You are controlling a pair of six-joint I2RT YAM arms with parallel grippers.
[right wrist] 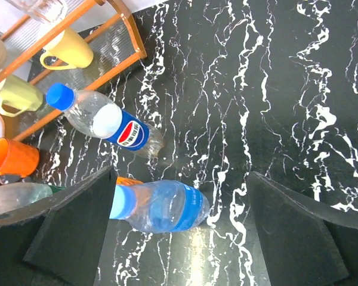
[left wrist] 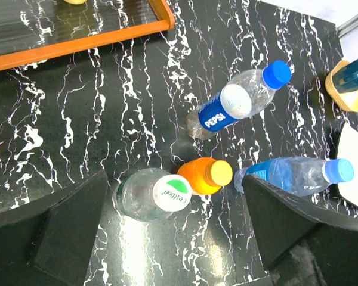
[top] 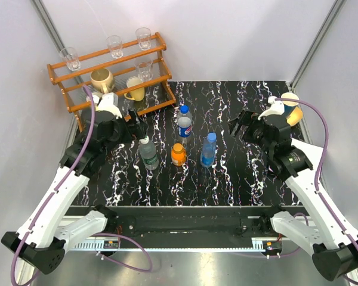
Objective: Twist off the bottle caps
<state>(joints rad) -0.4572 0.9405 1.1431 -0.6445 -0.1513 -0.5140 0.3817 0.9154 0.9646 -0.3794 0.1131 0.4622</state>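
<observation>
The black, white-veined counter (top: pixel 238 98) fills the middle of the top view, with a wooden rack (top: pixel 161 44) of glasses and mugs at its upper left. The left arm (top: pixel 59 190) rises from the lower left and the right arm (top: pixel 313 182) from the lower right. Each ends in a pincer spread wide with nothing in it: the left pincer (top: pixel 135 122) left of centre, the right pincer (top: pixel 237 126) right of centre. Between them four bottles stand upright, all capped. The blue-red label bottle (top: pixel 184 123) is uppermost. Below it, in a row from left to right, come the green-label bottle (top: pixel 148 153), the squat orange bottle (top: pixel 178 154) and the translucent blue bottle (top: pixel 209 149). The green-label bottle sits just below and right of the left pincer, untouched. The blue bottle is down and left of the right pincer, apart from it. In the left wrist view the green-label bottle's white cap (left wrist: pixel 172 192) and the orange bottle's yellow cap (left wrist: pixel 218 173) show low in the frame, in the gap between the two dark fingers. In the right wrist view the blue bottle (right wrist: pixel 167 205) lies at lower centre, beside the left-hand finger (right wrist: pixel 71 232).
</observation>
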